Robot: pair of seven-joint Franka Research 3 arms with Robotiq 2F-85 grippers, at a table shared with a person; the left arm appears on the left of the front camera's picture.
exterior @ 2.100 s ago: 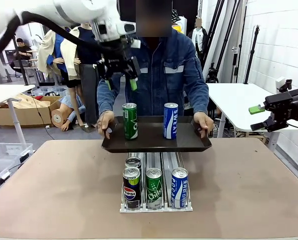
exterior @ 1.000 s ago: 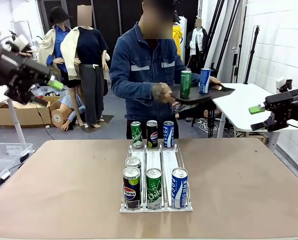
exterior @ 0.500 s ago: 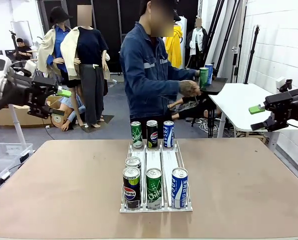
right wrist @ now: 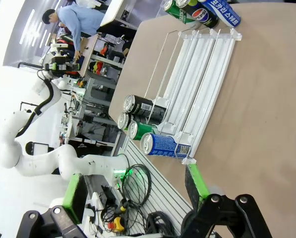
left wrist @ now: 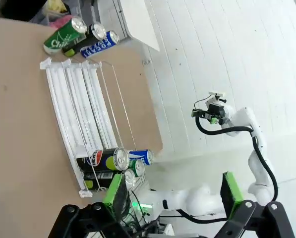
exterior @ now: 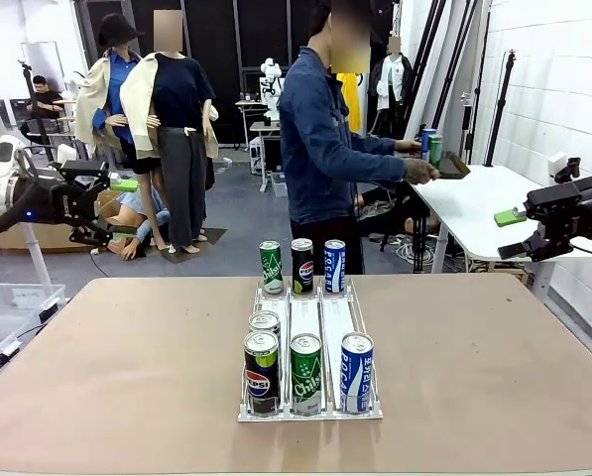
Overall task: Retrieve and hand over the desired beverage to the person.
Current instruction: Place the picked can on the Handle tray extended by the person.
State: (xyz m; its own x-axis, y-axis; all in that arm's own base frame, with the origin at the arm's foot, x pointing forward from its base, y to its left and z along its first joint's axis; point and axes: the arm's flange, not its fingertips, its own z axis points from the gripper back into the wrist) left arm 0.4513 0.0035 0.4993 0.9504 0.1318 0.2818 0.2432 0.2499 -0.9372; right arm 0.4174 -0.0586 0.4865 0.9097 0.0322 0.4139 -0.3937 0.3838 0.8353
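Denim-jacketed person (exterior: pixel 325 149) now turned to the side table, both hands (exterior: pixel 510 234) close together, holding the dark tray.

A clear rack (exterior: pixel 310 327) sits on the tan table (exterior: pixel 127 377). At the rack's near end stand a black-and-blue can (exterior: pixel 261 372), a green can (exterior: pixel 306 373) and a blue-and-white can (exterior: pixel 356 372). Behind the rack, the person (exterior: pixel 325 149) wears a dark blue jacket. Both grippers are black with green pads (exterior: pixel 512 216).
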